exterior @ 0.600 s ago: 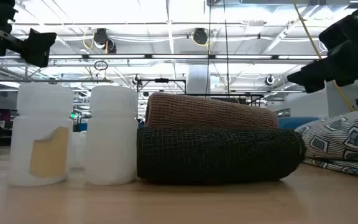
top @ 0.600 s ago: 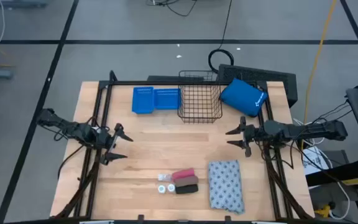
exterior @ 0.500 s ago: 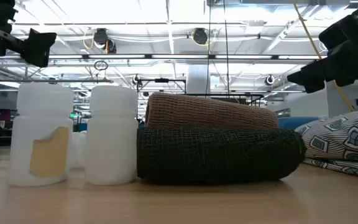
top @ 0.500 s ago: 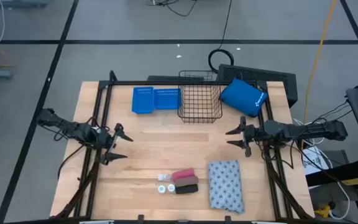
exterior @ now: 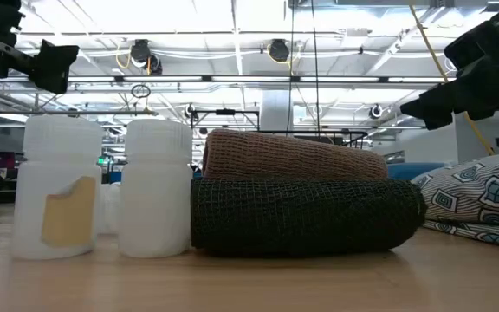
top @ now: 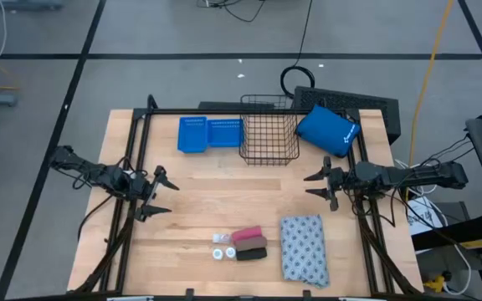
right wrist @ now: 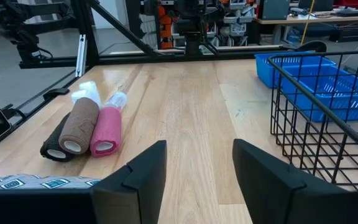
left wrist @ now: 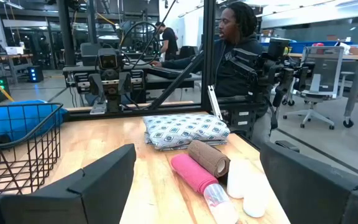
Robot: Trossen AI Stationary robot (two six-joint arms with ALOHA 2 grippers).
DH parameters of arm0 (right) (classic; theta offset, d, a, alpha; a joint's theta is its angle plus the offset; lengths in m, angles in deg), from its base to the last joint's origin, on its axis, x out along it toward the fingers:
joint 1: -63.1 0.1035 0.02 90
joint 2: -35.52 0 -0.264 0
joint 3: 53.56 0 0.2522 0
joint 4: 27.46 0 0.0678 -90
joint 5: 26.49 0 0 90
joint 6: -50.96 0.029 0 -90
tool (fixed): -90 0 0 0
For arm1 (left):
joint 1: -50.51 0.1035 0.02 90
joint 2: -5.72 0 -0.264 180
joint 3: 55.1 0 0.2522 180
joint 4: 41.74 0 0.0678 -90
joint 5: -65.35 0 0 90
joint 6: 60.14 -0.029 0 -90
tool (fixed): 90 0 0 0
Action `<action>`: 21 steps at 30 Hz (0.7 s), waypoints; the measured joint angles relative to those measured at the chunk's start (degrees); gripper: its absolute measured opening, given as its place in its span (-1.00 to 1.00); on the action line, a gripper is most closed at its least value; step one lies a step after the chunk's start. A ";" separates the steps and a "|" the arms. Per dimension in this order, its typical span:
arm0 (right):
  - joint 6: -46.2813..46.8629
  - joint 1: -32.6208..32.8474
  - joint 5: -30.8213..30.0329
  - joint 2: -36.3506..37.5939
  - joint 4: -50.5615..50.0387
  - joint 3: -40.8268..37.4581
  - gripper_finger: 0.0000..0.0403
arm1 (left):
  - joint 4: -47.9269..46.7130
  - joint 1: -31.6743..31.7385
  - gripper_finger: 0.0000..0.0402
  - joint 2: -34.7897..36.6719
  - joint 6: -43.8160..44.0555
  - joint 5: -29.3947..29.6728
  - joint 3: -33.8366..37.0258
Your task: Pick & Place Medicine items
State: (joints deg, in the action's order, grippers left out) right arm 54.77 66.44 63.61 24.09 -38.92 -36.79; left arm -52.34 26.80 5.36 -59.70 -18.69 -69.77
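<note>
The medicine items lie together near the table's near edge. Two white bottles (top: 218, 246) stand upright at the left of the group (exterior: 102, 186). Beside them lie a pink roll (top: 247, 234), a tan roll (right wrist: 81, 124) and a dark roll (top: 252, 252); in the low view the tan roll (exterior: 293, 156) shows above the dark one (exterior: 306, 215). The grey-white patterned soft pack (top: 302, 248) lies flat to their right. My left gripper (top: 164, 192) hovers open left of the group. My right gripper (top: 312, 186) hovers open above the table, farther back than the pack.
A black wire basket (top: 269, 130) stands at the far edge, with blue perforated trays (top: 210, 134) to its left and a bright blue pouch (top: 327, 130) to its right. Bare wood (top: 233, 188) lies between the grippers. A person (left wrist: 238, 46) sits beyond the table's right side.
</note>
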 joint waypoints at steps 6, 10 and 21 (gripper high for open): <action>0.00 0.00 0.00 -0.01 0.00 -0.01 -0.13 | 0.00 0.00 0.75 -0.01 0.00 0.00 0.02; 0.00 0.02 -0.02 0.00 0.00 0.00 -0.12 | 0.00 0.00 0.75 -0.02 0.00 0.00 0.00; 0.00 0.02 0.00 0.00 0.00 -0.02 -0.13 | 0.00 0.00 0.75 0.00 0.02 -0.02 0.00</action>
State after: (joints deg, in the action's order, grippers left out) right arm 54.77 66.46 63.61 24.10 -38.92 -36.81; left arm -52.34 26.80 5.36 -59.68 -18.71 -69.76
